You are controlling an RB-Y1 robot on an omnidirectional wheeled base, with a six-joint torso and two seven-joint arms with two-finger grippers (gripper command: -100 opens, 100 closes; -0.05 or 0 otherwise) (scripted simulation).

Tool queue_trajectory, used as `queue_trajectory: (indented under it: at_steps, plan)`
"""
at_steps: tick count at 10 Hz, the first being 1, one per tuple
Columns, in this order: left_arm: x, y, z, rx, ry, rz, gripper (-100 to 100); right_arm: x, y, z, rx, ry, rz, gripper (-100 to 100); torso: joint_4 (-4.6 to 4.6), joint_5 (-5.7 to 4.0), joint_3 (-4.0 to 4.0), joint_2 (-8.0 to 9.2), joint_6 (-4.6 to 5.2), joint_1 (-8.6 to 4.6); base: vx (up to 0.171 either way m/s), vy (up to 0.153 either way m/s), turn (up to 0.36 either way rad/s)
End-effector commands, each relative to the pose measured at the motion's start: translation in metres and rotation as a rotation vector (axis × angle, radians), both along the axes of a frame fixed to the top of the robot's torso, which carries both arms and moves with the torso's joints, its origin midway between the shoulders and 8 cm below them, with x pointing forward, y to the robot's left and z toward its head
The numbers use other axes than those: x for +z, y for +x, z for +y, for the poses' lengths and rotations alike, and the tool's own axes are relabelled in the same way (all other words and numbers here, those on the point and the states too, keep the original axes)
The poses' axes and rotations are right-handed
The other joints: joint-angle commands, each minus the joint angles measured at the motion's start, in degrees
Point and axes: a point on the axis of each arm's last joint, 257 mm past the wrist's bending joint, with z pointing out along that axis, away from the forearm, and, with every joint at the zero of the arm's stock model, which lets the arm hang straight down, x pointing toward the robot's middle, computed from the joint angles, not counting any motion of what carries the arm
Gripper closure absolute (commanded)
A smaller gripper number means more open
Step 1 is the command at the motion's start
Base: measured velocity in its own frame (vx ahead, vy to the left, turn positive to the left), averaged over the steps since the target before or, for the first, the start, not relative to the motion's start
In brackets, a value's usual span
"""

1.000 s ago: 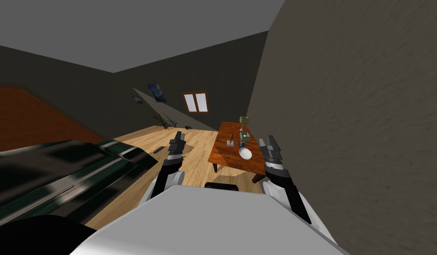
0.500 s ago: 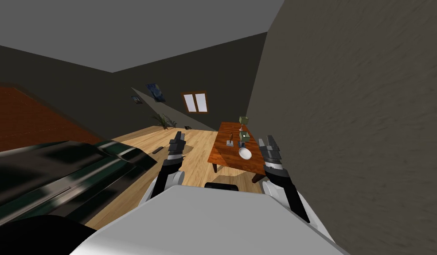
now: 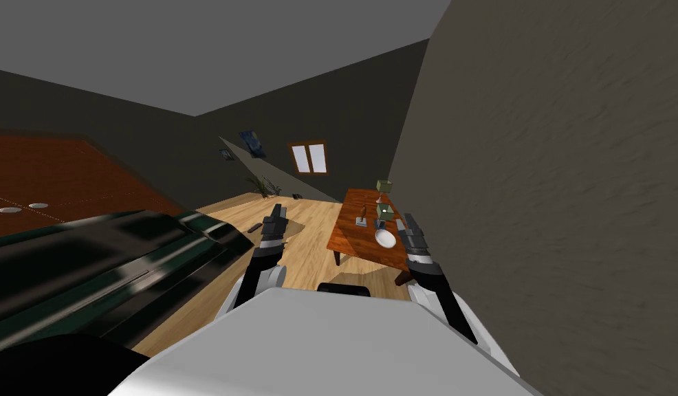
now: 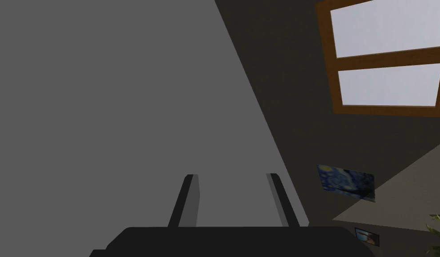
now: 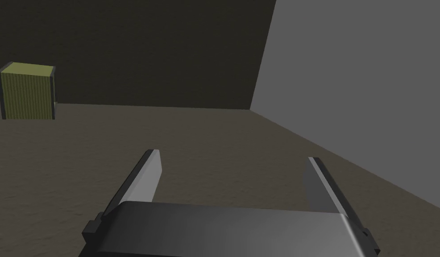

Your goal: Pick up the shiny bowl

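A two-armed house robot faces a low wooden worktop (image 3: 353, 242) set against a grey-brown wall (image 3: 551, 206), with the bowl (image 3: 384, 237) it is to lift not yet touched. The bowl, drawn pale white rather than gleaming, sits upright near the worktop's near edge, towards the corner on the wall side. Two green-shaded lamps stand behind it along the same side: one (image 3: 384, 210) just beyond the bowl and another (image 3: 384, 185) at the far edge. A small grey object (image 3: 362, 221) lies towards the middle.

The right hand (image 5: 234, 155) is raised above the near edge close to the bowl, its blades spread wide and holding nothing. The left hand (image 4: 231, 176), lifted over the bare floor between the worktop and a dark sofa (image 3: 111, 268), is also empty, its blades parted somewhat less.

The approach looks unfinished, and the tight corner is the likely trouble. The right arm works hard by the wall, so a reach that swings outward could scrape it. Thin blades on a smooth, curved rim may slip, and a glancing touch could slide the bowl off the near edge or into the nearer lamp. A descent begun too far back would close on air.
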Motion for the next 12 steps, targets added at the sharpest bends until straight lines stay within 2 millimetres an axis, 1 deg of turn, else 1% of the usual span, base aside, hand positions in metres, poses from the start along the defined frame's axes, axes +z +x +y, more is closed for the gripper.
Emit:
queue_trajectory:
  at_steps: [1,3,4,7,8,9,12]
  plan:
    - [0.0,0.0,0.0,0.0,0.0,0.0,0,-0.023,0.004,0.005,0.018,-0.06,0.047,-100,0.0,0.0,0.0,0.0,0.0,0.0,-0.076,0.064,0.2]
    - [0.0,0.0,0.0,0.0,0.0,0.0,0,-0.051,0.008,0.013,0.046,-0.148,0.109,-100,-0.01,0.0,-0.03,-0.05,0.01,-0.03,-0.067,0.062,0.195]
    - [0.0,0.0,0.0,0.0,0.0,0.0,0,-0.055,0.008,0.013,0.044,-0.15,0.116,-100,-0.01,-0.01,-0.03,-0.07,-0.01,-0.01,-0.05,0.032,0.081]
    - [0.0,0.0,0.0,0.0,0.0,0.0,0,-0.11,0.008,0.02,0.093,-0.299,0.23,-100,-0.01,0.0,-0.03,-0.05,-0.02,0.02,-0.068,0.068,0.218]
    - [0.0,0.0,0.0,0.0,0.0,0.0,0,-0.116,0.008,0.02,0.092,-0.311,0.242,-100,-0.01,0.0,-0.02,-0.05,0.01,-0.01,-0.031,0.032,0.103]
    - [0.0,0.0,0.0,0.0,0.0,0.0,0,-0.139,0.006,0.02,0.11,-0.368,0.288,-100,-0.02,-0.02,-0.07,-0.15,0.03,-0.14,-0.04,0.042,0.132]
    - [0.0,0.0,0.0,0.0,0.0,0.0,0,-0.139,0.006,0.02,0.11,-0.369,0.288,-100,-0.04,-0.04,-0.12,-0.24,0.04,-0.24,-0.015,0.015,0.048]
